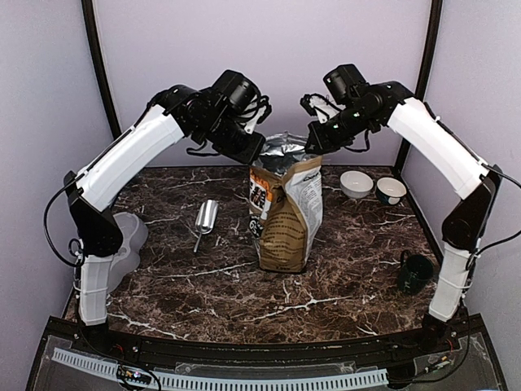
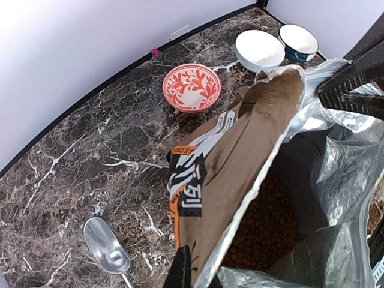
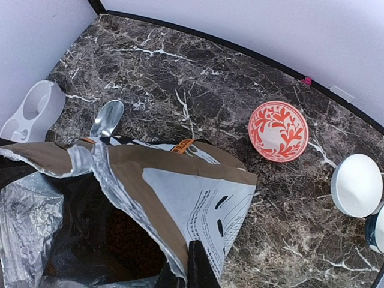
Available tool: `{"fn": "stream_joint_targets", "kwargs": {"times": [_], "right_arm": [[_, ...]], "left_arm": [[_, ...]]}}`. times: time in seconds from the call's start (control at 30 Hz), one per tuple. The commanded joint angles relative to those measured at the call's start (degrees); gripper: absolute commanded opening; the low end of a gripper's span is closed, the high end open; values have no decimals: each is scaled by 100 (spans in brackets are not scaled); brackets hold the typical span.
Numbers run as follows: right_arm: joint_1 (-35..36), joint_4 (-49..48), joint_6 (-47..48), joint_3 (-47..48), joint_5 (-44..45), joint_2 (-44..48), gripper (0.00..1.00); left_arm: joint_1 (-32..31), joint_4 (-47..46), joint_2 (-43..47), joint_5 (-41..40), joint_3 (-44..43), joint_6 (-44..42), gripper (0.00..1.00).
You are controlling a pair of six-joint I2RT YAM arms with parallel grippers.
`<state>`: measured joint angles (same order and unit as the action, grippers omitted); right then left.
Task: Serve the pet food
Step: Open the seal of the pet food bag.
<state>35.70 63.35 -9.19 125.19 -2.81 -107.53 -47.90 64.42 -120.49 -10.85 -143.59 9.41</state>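
Left wrist view: your left gripper (image 2: 182,271) and right gripper (image 3: 193,267) are each pinching the crinkly foil-lined rim of the bag (image 2: 240,150), holding its mouth apart.
The pet food (image 2: 264,231) is sitting deep inside as loose, light, rolling pellets, likely calling for scooping rather than gripping; a smooth metal scoop (image 2: 107,251) is lying on the marbled table (image 2: 72,156).

On the bag (image 2: 240,144), big white letters on an orange-and-black band beside the left claw (image 2: 191,271), and fine print above the right claw (image 3: 185,270), are too blurred to read.
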Motion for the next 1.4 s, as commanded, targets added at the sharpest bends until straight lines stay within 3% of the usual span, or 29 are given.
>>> {"fn": "stream_joint_targets", "kwargs": {"times": [0.0, 0.1, 0.23, 0.3, 0.47, 0.73, 0.87, 1.03, 1.17, 1.2, 1.23, 1.37], "right_arm": [[-434, -346, -153, -214, 363, 475, 0], [-420, -479, -226, -168, -19, 414, 4], [-299, -695, -364, -13, -501, 350, 47], [-223, -808, -402, -1, -592, 337, 59], [-163, -1091, -448, -325, -610, 425, 70], [-166, -1602, -541, -1196, -786, 848, 73], [-149, -1843, -592, -1711, -917, 1058, 72], [-144, -1990, -593, -2098, -904, 1246, 68], [-145, -2092, -599, -2287, -1016, 1362, 58], [-133, -2101, -596, -2310, -1058, 1370, 54], [-121, -2097, -589, -2318, -1092, 1372, 46], [-27, -2056, -544, -2247, -1110, 1339, 17]], "left_arm": [[228, 393, 1003, -279, -4, -316, 0], [222, 207, 993, 141, 93, -195, 17], [199, -33, 937, 682, 131, 87, 46], [158, -139, 902, 861, 130, 230, 54], [55, -315, 783, 966, 176, 614, 63], [-129, -696, 363, 1300, 182, 1311, 66], [-132, -732, 210, 1227, 184, 1533, 63], [-141, -830, 10, 1360, 178, 1620, 45], [-141, -811, -108, 1487, 153, 1668, 16], [-141, -802, -114, 1499, 136, 1676, 4], [-141, -775, -115, 1498, 98, 1678, 0], [-141, -557, -108, 1308, -321, 1570, 0]]}}
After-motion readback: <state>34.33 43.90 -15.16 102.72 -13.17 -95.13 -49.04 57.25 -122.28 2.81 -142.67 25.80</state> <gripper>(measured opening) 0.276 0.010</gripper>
